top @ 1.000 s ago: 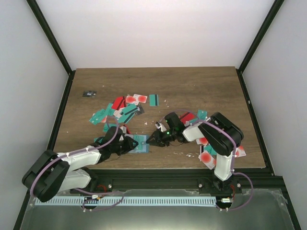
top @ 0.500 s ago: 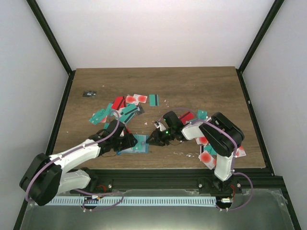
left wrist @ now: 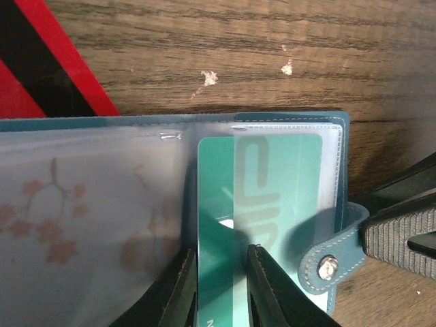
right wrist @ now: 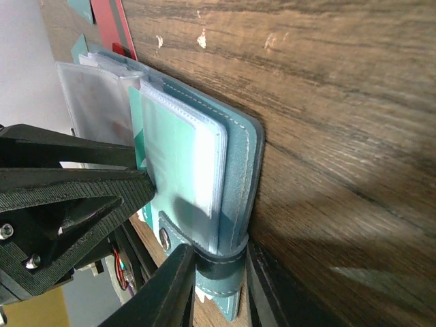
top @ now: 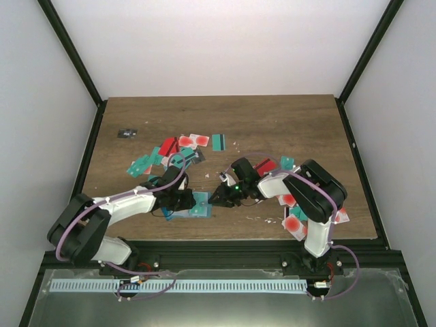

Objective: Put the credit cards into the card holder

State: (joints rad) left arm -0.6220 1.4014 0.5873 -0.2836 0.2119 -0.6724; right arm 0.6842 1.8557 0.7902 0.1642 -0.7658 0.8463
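The teal card holder [top: 199,204] lies open near the table's front edge, its clear pockets [left wrist: 88,204] facing up. My left gripper [left wrist: 219,264] is shut on a teal credit card [left wrist: 225,204]. The card's far part sits under a clear pocket sleeve. My right gripper [right wrist: 218,266] is shut on the holder's strap and cover edge [right wrist: 238,157] from the right side. In the top view the left gripper [top: 182,200] and right gripper [top: 216,197] meet over the holder. Loose credit cards [top: 178,153] are scattered behind it.
More cards [top: 294,221] lie by the right arm near the front right edge. A red and black card [left wrist: 41,61] lies just beyond the holder. A small dark object [top: 127,133] sits at the far left. The right finger [left wrist: 402,231] lies beside the strap snap [left wrist: 328,267].
The left arm's elbow has swung away from the near edge toward the table, while its gripper stayed at the holder. The right arm has barely moved.
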